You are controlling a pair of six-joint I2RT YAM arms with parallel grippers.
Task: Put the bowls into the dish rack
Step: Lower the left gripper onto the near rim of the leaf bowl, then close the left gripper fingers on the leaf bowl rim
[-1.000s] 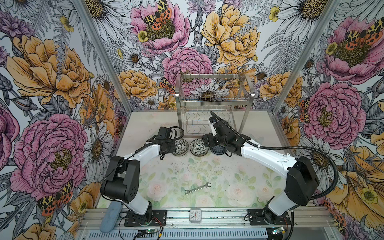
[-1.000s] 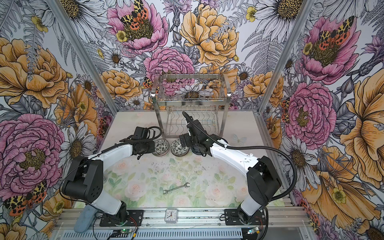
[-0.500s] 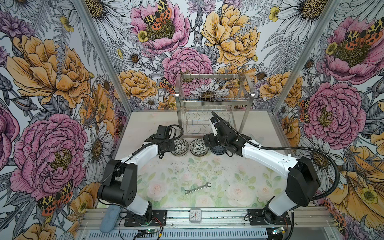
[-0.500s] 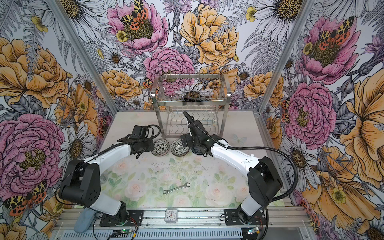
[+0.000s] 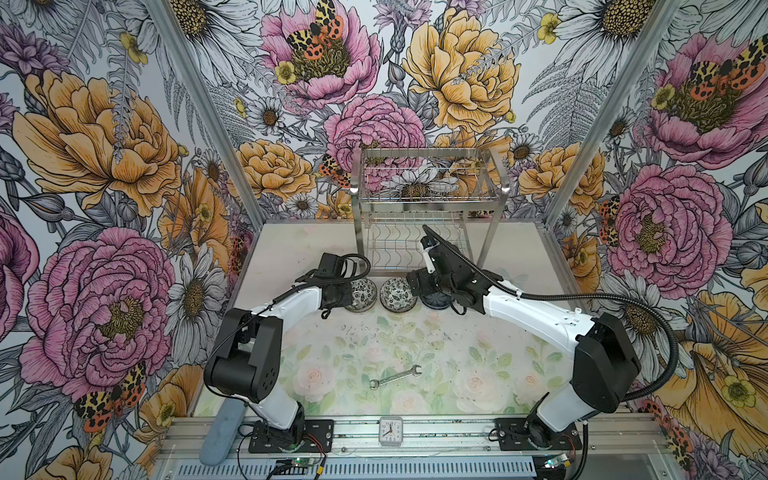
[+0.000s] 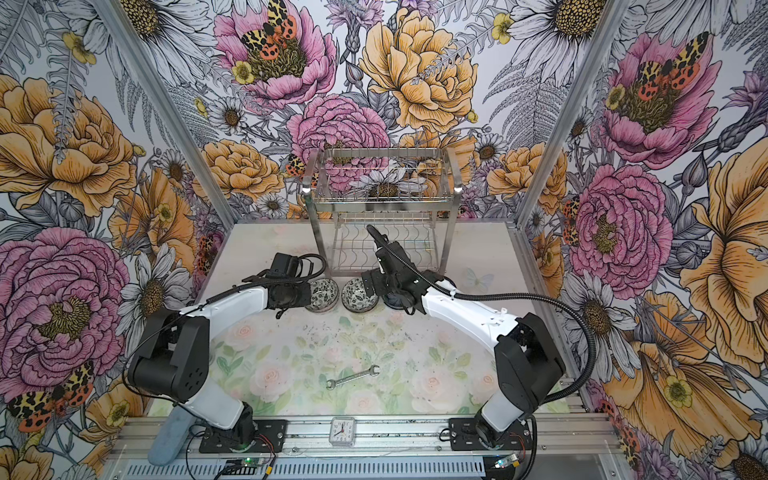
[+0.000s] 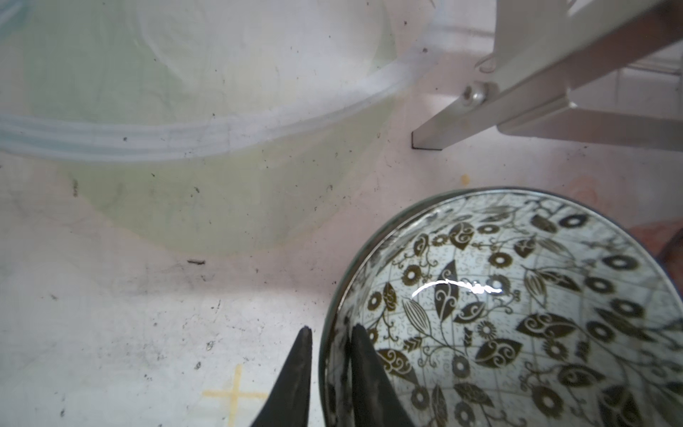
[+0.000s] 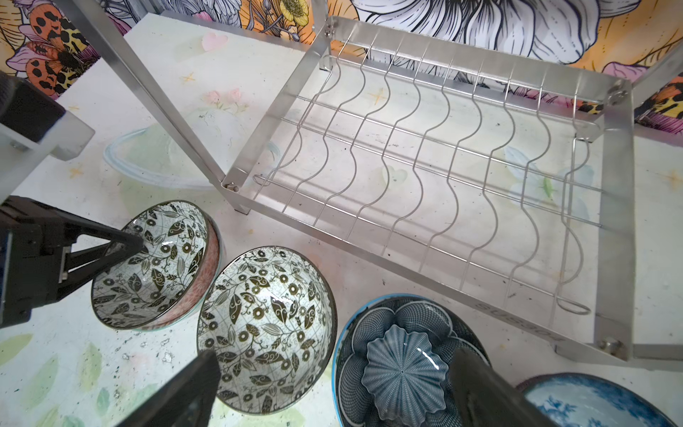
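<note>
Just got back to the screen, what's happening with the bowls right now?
The left hand is shut on the rim of a black-and-white floral bowl, one finger inside and one outside, on the table in front of the dish rack. The right hand hangs open above the second floral bowl and the dark blue petal bowl, gripping nothing. No bowl is in the rack yet.

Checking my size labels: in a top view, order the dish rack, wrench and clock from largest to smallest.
Dish rack, clearly largest.
Wrench, long but thin.
Clock, shorter; by area those two look close.
</note>
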